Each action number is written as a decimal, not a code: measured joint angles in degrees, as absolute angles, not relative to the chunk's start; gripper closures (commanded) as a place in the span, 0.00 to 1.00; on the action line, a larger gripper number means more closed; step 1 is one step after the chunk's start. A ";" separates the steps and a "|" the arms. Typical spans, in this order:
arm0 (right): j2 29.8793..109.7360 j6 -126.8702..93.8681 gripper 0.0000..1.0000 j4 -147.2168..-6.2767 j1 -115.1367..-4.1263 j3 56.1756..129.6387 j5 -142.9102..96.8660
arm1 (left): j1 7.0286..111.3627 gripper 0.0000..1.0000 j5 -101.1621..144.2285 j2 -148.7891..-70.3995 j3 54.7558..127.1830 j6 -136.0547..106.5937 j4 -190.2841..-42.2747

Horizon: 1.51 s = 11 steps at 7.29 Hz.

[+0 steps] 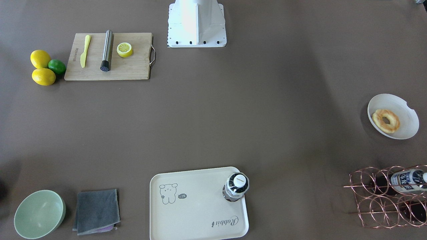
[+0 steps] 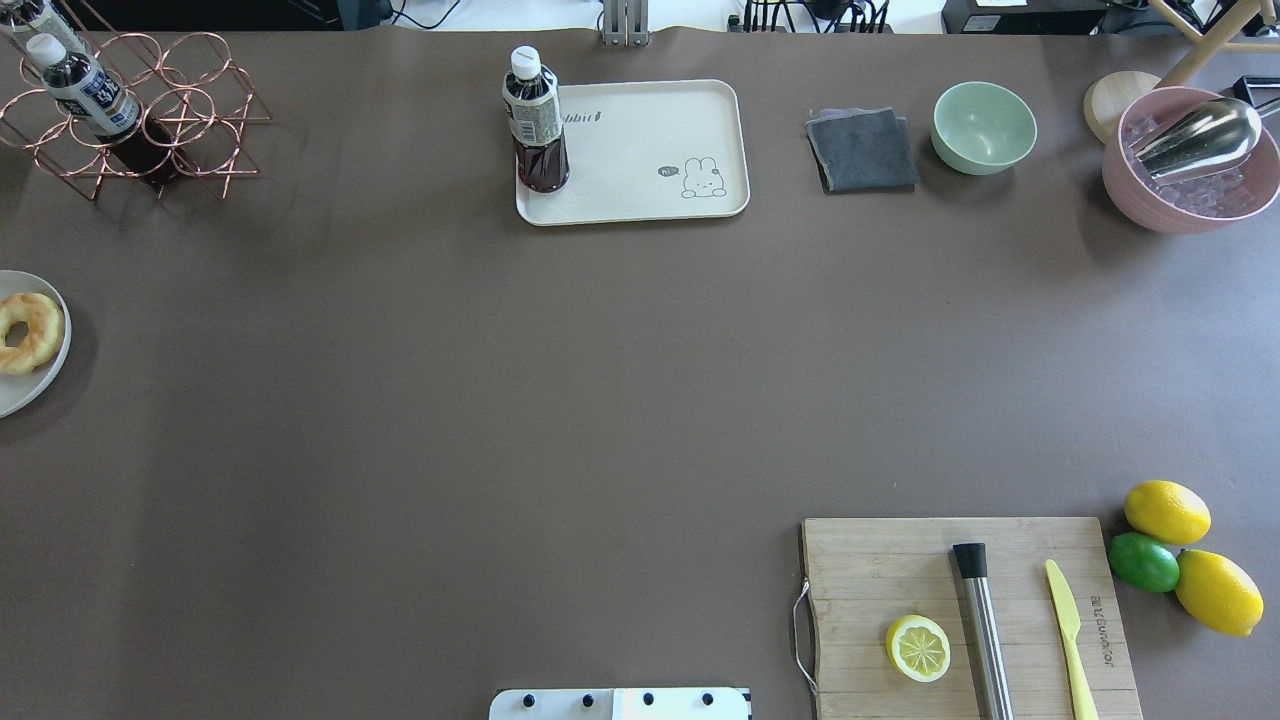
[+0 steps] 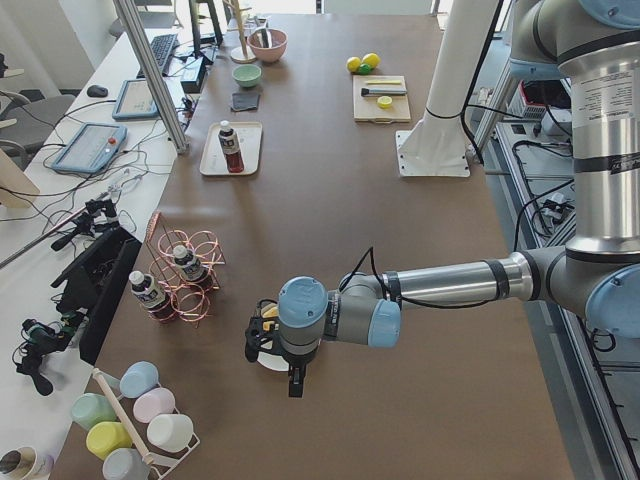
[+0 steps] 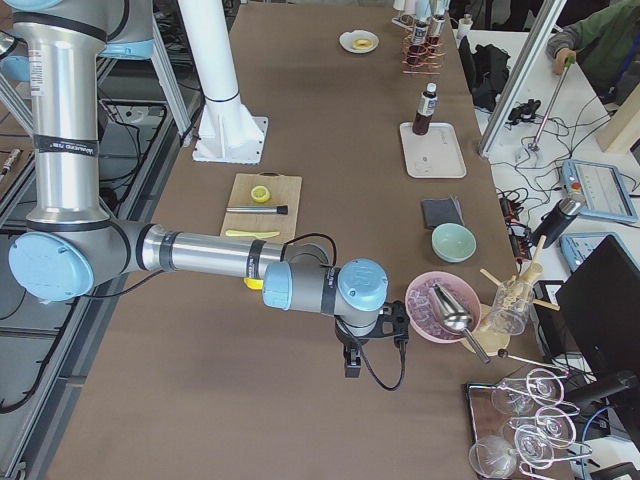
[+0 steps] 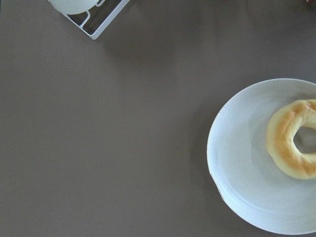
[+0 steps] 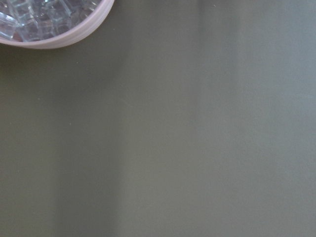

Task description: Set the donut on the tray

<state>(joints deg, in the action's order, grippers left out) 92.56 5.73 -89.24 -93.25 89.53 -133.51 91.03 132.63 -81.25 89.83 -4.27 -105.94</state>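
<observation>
The golden ring-shaped donut (image 1: 386, 120) lies on a round white plate (image 1: 405, 116) at the table's edge on my left side; it also shows in the overhead view (image 2: 25, 333) and the left wrist view (image 5: 294, 138). The cream tray (image 1: 200, 206) with the bear drawing lies at the far middle (image 2: 640, 140), with a dark drink bottle (image 2: 537, 120) standing on one corner. My left gripper (image 3: 258, 343) hovers over the plate, its fingers open. My right gripper (image 4: 398, 322) hangs beside the pink ice bowl (image 4: 440, 305); it is open too.
A copper wire rack (image 1: 387, 196) with bottles stands near the plate. A wooden cutting board (image 2: 965, 615) holds a lemon half, a steel muddler and a yellow knife; lemons and a lime (image 2: 1145, 560) lie beside it. A grey cloth (image 2: 860, 150) and a green bowl (image 2: 985, 125) sit right of the tray.
</observation>
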 measured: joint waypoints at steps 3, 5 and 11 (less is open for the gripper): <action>92.77 5.79 0.00 -84.53 -92.87 92.07 -137.86 | 91.05 0.01 140.93 -81.52 89.11 -7.42 -113.00; 92.89 5.57 0.00 -82.83 -92.74 92.95 -142.51 | 91.06 0.01 143.87 -82.07 89.19 -7.48 -115.29; 95.24 0.67 0.00 -77.00 -92.00 91.95 -142.71 | 85.40 0.02 143.54 -91.11 70.57 -7.80 -131.62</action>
